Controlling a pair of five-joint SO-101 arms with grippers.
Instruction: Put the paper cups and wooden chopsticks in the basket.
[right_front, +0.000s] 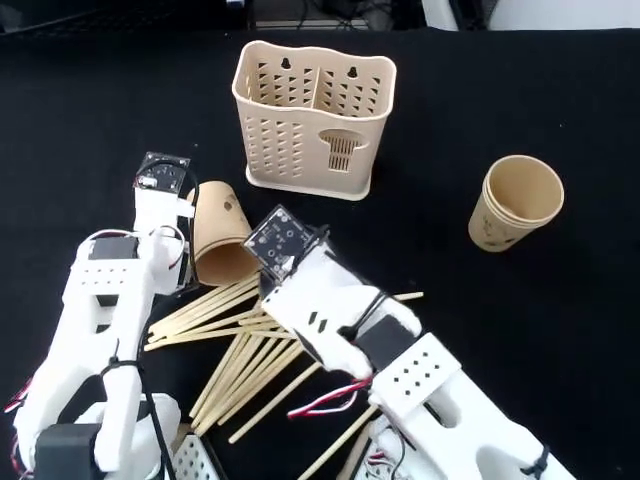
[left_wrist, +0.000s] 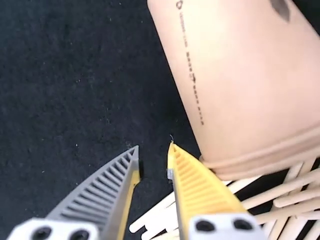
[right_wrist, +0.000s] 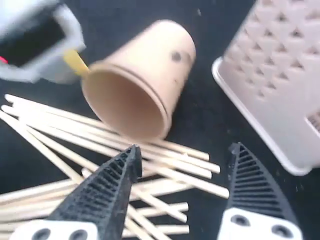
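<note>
The nested cups stand upright; the tipped cup touches chopsticks.

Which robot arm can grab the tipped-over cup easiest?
Probably the right. The right gripper is wide open with the mouth of the fallen cup facing it, just beyond the chopsticks, and the basket stands close by. The left gripper sits beside that cup's rim, its fingers nearly together.

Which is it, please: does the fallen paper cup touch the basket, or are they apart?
Apart. The right wrist view shows a strip of black table between the fallen paper cup and the basket.
</note>
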